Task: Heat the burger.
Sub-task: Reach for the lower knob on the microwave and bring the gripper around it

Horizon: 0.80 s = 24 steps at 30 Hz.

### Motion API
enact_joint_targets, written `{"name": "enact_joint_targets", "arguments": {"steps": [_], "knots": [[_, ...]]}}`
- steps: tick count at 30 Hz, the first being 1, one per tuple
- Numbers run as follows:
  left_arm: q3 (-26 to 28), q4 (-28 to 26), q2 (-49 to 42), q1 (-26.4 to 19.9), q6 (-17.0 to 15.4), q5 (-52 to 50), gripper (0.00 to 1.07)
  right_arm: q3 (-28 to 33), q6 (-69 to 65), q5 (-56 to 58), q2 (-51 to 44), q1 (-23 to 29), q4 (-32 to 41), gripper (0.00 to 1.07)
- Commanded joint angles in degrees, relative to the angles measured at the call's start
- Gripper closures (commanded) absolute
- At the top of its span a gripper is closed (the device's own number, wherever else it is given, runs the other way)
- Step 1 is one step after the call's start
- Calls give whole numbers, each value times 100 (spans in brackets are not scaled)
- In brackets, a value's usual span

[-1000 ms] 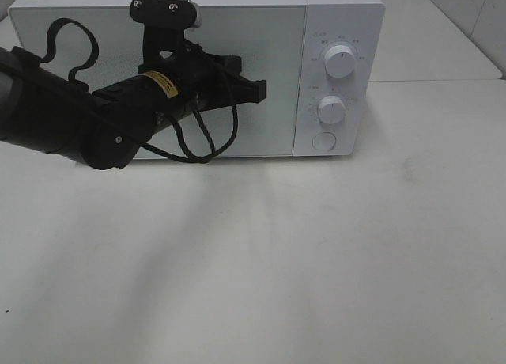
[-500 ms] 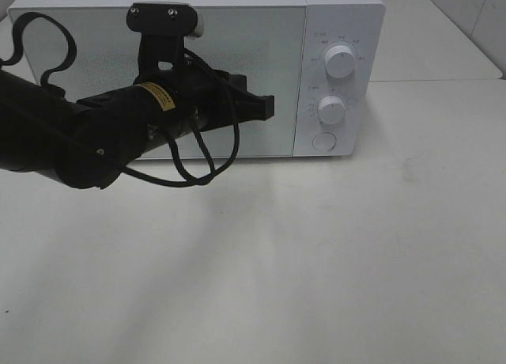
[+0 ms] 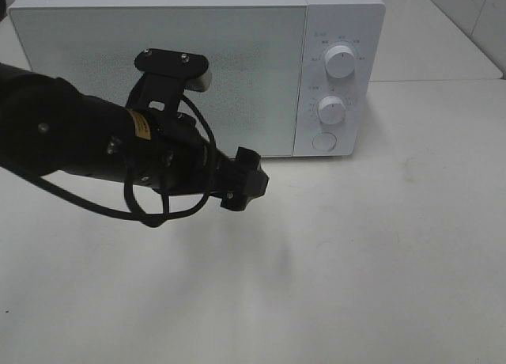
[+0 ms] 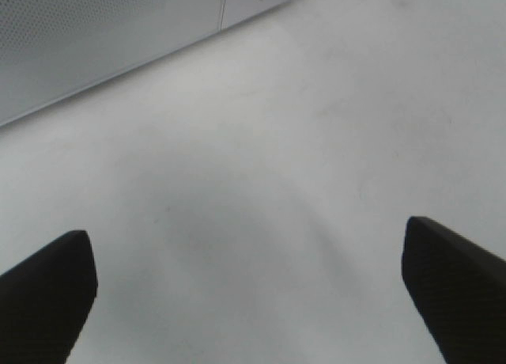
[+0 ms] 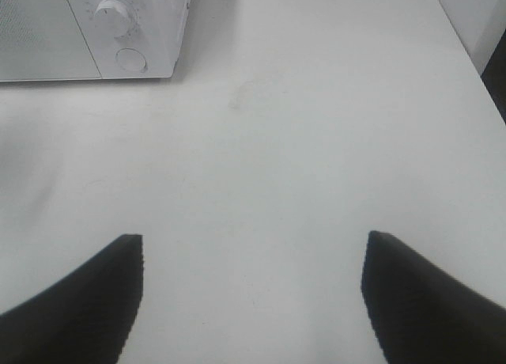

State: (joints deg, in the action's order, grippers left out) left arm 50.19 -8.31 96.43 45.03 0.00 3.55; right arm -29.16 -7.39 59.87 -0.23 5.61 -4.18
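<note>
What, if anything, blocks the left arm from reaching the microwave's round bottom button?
Likely yes, nothing does. The left gripper hangs open in front of the microwave, lower left of the round button, with only bare table between them.

A plain white table (image 3: 379, 261) with a matte top carries a single thing: a white microwave (image 3: 277, 32), standing flat at the table's far side. Its door (image 3: 245, 87) is closed and faces the near edge. To the right of the door are two round knobs, one (image 3: 339, 61) above the other (image 3: 331, 109), with a round button (image 3: 323, 141) beneath them. In front of the microwave, off its knob side, the table bears a faint grey mark (image 3: 409, 171). A soft shadow lies in front of the door.
</note>
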Motion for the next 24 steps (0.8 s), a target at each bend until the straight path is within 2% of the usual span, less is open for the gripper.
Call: {"name": "enact_joint_targets", "arguments": {"steps": [1, 2, 4, 5, 7, 10, 12, 13, 15, 16, 18, 20, 21, 23, 24], "knots": [[-11, 258, -390, 46, 0, 756, 9, -6, 63, -40, -149, -17, 0, 32], [-11, 258, -390, 46, 0, 756, 9, -6, 63, -40, -149, -17, 0, 32], [-11, 470, -796, -69, -52, 1765, 9, -6, 63, -40, -149, -17, 0, 32], [-11, 470, -796, -69, -52, 1765, 9, -6, 63, -40, -149, -17, 0, 32], [-6, 470, -1026, -395, -258, 2487, 9, -6, 63, -40, -149, -17, 0, 32], [-6, 458, -1089, -550, -355, 2739, 9, -6, 63, -40, -149, -17, 0, 32], [-6, 413, -1341, -1169, -487, 3713, 9, -6, 63, -40, -149, -17, 0, 32], [-6, 413, -1341, -1169, -487, 3713, 9, -6, 63, -40, -149, -17, 0, 32], [-6, 355, -1558, -1662, -487, 4320, 9, -6, 63, -40, -149, -17, 0, 32], [-6, 355, -1558, -1662, -487, 4320, 9, -6, 63, -40, -149, -17, 0, 32], [-6, 355, -1828, -2114, -516, 4870, 9, -6, 63, -40, -149, -17, 0, 32], [-6, 355, -1937, -2246, -539, 5013, 9, -6, 63, -40, -149, -17, 0, 32], [-6, 355, -2154, -2595, -550, 5369, 9, -6, 63, -40, -149, -17, 0, 32], [-6, 355, -2240, -2773, -550, 5518, 9, -6, 63, -40, -149, -17, 0, 32], [-6, 361, -2481, -3134, -544, 5861, 9, -6, 63, -40, -149, -17, 0, 32]]}}
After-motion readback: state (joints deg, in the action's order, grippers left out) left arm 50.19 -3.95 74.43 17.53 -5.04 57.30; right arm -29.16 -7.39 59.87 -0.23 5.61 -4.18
